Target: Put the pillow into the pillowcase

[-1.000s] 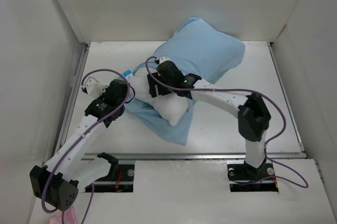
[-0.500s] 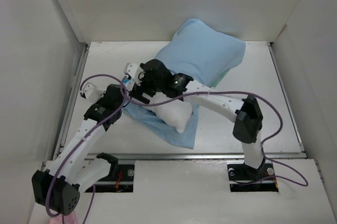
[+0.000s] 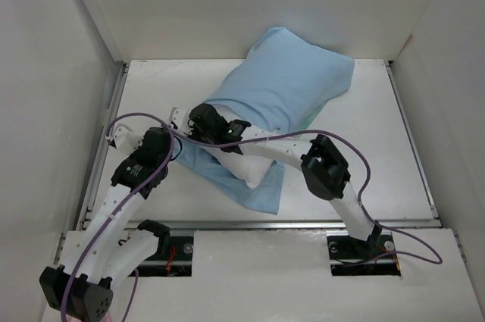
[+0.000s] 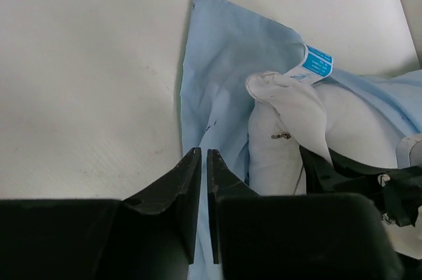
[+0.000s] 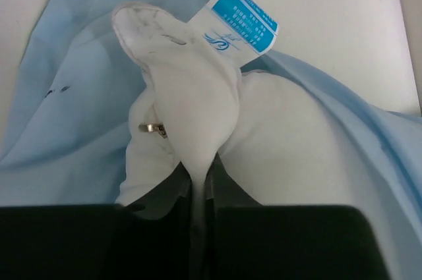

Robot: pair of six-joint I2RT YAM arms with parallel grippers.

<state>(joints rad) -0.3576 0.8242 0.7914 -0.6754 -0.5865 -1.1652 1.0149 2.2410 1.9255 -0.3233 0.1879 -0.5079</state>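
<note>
Since a second ago your right arm has been swinging left. The right gripper (image 5: 196,182) is no longer sitting on top of the pillow (image 3: 248,167); it is now pinching the near-left corner, with white cloth bunching between its narrow jaws just under the blue tag (image 5: 241,19). Your left gripper (image 4: 203,161) is drawing slightly toward the left wall (image 3: 53,110) (jaws pressed together at the edge of the pillowcase (image 3: 288,87); I cannot tell whether cloth is caught). The pillow is lying mostly inside the pillowcase at the back centre of the table (image 3: 356,170), its white end poking out of the near-left mouth over the lower flap. The pillowcase's far corner is reaching the foot of the back wall (image 3: 250,4). You are getting bare table to the right and near right, while on the left only a strip is lying before the wall.
</note>
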